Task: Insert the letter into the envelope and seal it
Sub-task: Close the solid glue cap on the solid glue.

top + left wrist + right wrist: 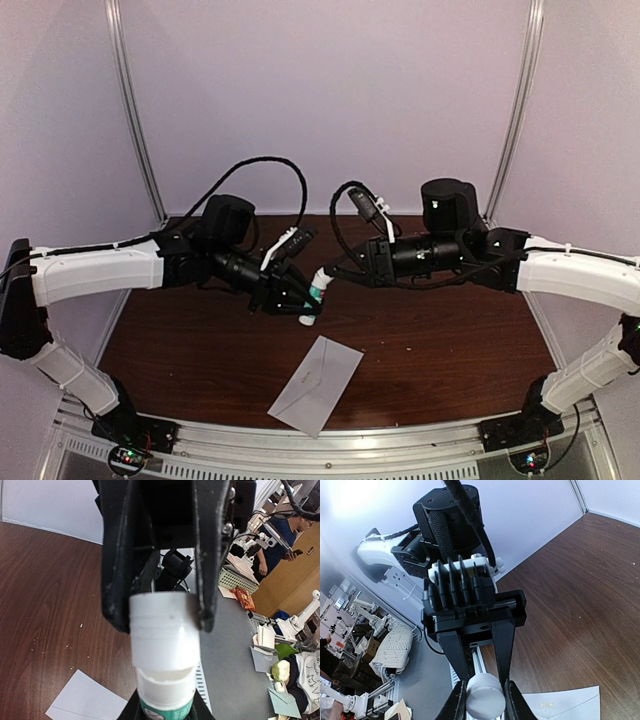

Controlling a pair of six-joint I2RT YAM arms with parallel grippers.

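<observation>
Above the table's middle, both grippers hold one glue stick [316, 294] between them. My left gripper [303, 302] [165, 713] is shut on its teal-labelled body [165, 707]. My right gripper [327, 272] [483, 703] is shut on its white cap [164, 625] [482, 697]. A white collar shows between cap and label. The envelope [318, 383] [85, 700] [567, 705], pale grey, lies flat near the table's front edge, below the grippers and apart from them. The letter is not in view.
The dark wooden table [450, 340] is enclosed by pale wall panels at the back and sides. A metal rail [330, 440] runs along the front edge between the arm bases. Black cables [270, 165] loop above both wrists.
</observation>
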